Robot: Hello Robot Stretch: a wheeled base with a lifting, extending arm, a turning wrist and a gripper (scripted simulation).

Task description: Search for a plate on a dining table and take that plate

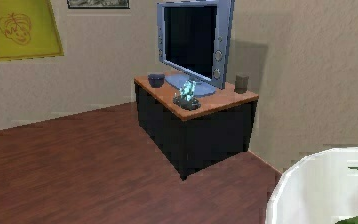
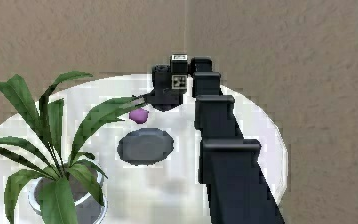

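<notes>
On the white counter [image 2: 259,128], the grey plate [image 2: 145,146] is lying flat, nearer the robot than the claw [image 2: 153,94], which is hanging farther out near a small purple thing [image 2: 139,115]; whether it is holding anything, cannot tell.

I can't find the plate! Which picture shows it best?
The arm side view: the grey plate lies flat on the white table, between the plant and the arm. The forward view looks at a television and catches the table's rim at bottom right.
</notes>
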